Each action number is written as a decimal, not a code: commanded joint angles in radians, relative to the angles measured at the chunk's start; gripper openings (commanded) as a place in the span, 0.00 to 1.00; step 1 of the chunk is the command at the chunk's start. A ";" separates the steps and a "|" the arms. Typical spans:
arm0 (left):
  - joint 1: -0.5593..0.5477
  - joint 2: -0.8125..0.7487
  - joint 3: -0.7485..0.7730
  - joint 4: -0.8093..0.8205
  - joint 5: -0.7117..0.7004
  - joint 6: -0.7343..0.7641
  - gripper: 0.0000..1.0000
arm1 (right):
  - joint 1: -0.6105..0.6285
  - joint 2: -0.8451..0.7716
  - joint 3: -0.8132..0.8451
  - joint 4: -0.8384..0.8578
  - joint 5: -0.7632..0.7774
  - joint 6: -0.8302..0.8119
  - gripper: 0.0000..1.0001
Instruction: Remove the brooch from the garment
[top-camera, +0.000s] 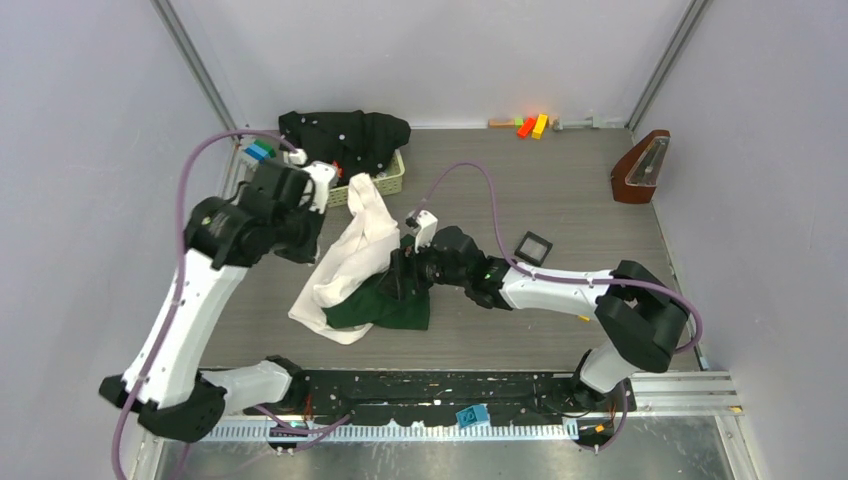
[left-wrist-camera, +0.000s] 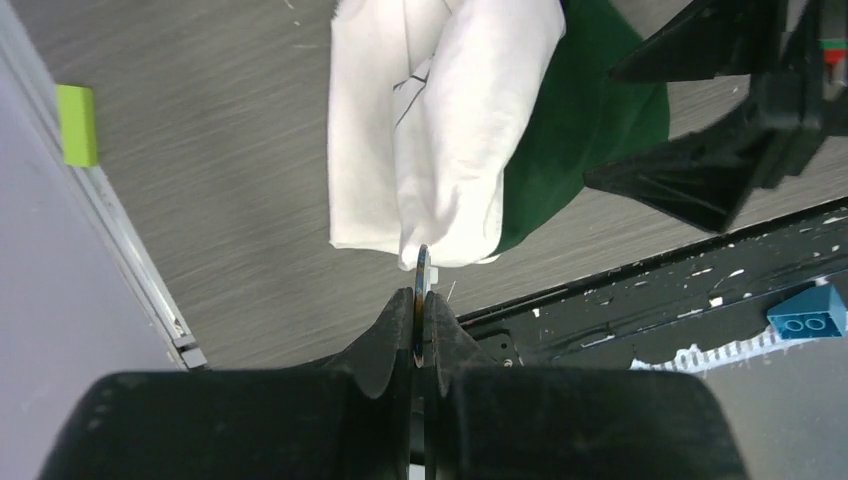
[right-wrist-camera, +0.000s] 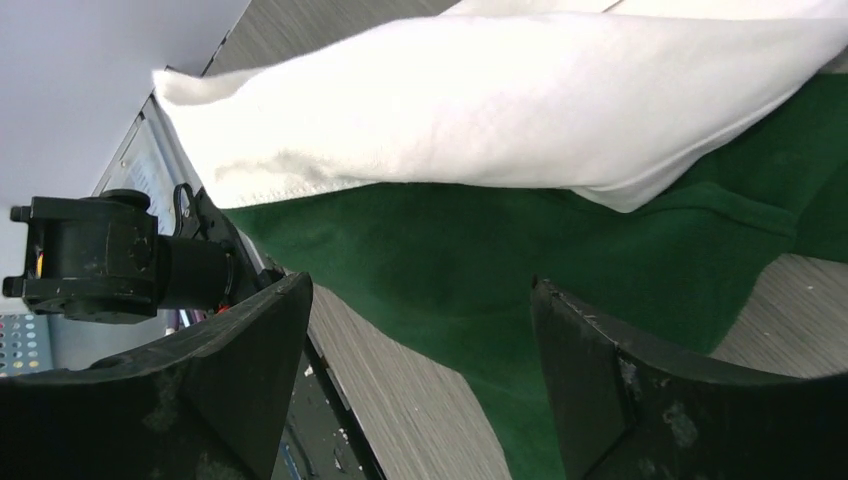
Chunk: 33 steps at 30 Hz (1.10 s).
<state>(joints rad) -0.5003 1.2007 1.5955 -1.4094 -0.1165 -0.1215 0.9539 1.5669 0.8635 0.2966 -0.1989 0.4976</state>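
The cream-white and dark green garment (top-camera: 362, 245) lies bunched mid-table, its upper end against the basket. In the left wrist view my left gripper (left-wrist-camera: 422, 295) is shut on a thin flat metal piece seen edge-on, the brooch (left-wrist-camera: 423, 265). Its tip is high above the white cloth (left-wrist-camera: 450, 130). My right gripper (top-camera: 400, 270) is open beside the green part (top-camera: 385, 305). In the right wrist view my right gripper (right-wrist-camera: 420, 288) holds nothing; green cloth (right-wrist-camera: 450, 250) lies just beyond the fingers, under a white fold (right-wrist-camera: 500, 100).
A basket (top-camera: 388, 184) with a black speckled garment (top-camera: 345, 132) stands at the back left. A small black square box (top-camera: 533, 246) lies just behind the right arm. A brown metronome (top-camera: 640, 168) stands back right, with coloured blocks (top-camera: 530, 125) at the back wall. A blue brick (top-camera: 472, 414) sits on the front rail.
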 joint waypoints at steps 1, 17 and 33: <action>-0.003 -0.074 0.116 -0.124 -0.042 -0.005 0.00 | 0.005 -0.081 0.017 0.032 0.063 -0.032 0.86; 0.044 -0.219 -0.214 0.627 0.238 -0.441 0.00 | 0.005 -0.296 -0.100 0.394 0.091 0.268 0.75; 0.049 -0.540 -0.807 1.457 0.223 -0.888 0.00 | 0.007 -0.197 -0.121 0.743 0.167 0.528 0.63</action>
<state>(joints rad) -0.4561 0.7033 0.8513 -0.2062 0.1135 -0.9405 0.9539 1.3693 0.7326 0.9211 -0.1047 1.0004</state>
